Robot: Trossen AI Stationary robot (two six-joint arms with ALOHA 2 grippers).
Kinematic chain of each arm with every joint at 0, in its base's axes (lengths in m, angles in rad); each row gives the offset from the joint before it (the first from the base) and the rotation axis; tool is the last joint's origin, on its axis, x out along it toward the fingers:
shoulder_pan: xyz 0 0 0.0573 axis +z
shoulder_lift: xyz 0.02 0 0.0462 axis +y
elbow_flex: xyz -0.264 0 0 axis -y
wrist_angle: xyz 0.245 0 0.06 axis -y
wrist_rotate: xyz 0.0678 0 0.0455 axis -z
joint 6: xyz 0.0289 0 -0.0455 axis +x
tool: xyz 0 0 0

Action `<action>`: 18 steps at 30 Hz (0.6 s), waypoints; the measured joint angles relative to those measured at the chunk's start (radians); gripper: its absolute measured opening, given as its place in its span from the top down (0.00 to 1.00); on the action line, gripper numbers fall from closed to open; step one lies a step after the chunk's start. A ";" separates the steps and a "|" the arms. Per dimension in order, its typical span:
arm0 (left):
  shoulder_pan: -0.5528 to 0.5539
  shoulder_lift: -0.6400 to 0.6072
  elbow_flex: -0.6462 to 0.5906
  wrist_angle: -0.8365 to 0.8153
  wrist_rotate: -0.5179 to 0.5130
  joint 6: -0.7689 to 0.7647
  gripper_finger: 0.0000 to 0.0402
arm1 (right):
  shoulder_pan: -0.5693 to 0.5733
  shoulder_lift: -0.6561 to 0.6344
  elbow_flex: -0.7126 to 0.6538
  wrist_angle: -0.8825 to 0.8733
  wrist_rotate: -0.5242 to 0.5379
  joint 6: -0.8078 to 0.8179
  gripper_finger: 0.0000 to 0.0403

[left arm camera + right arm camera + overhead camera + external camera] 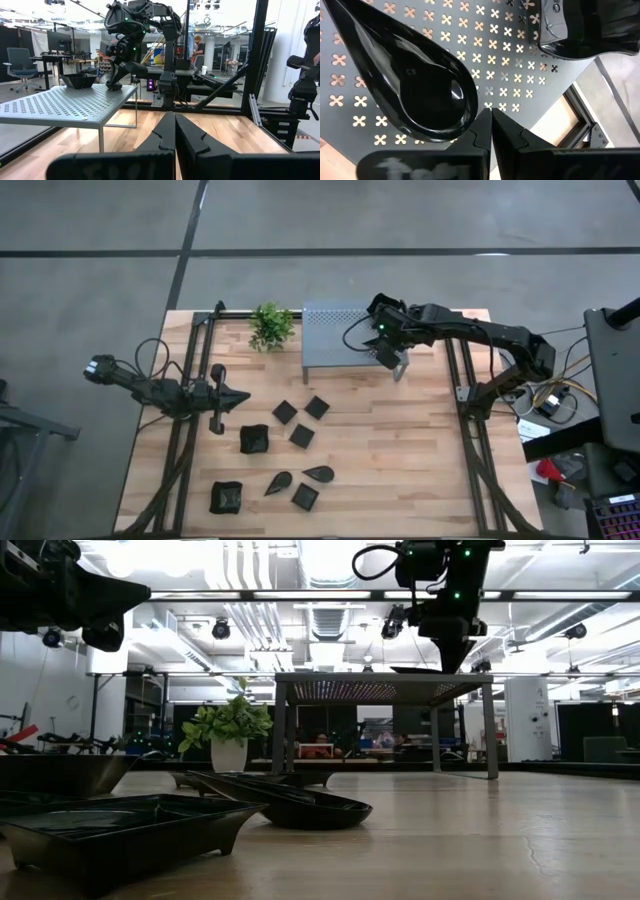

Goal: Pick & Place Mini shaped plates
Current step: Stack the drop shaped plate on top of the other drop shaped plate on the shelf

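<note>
Teardrop plate [420,85] on the perforated shelf [335,330], directly beneath the right gripper [490,120].

The glossy black teardrop plate lies flat on the grey shelf top, its rounded end just beside the right gripper's fingertips, which are pressed together with nothing between them. A deeper black dish [585,30] sits on the same shelf, a little beyond the fingers. Well away from that gripper, on the wooden table [400,450], eight more black plates [285,450] lie scattered: flat squares, teardrops and deeper squares. The left gripper [240,397] hovers just beside this group, fingers together, empty. A small green plant [270,325] stands next to the shelf.
</note>
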 joint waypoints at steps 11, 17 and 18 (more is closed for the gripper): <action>0.000 0.000 0.000 0.000 0.000 0.000 1.00 | 0.002 -0.034 0.014 -0.060 0.061 0.001 0.98; 0.000 0.000 0.000 0.000 0.000 0.000 1.00 | 0.064 -0.087 0.014 -0.061 0.057 0.027 0.98; 0.000 0.000 0.000 0.000 0.000 0.000 1.00 | 0.083 -0.097 0.014 -0.059 0.058 0.031 0.98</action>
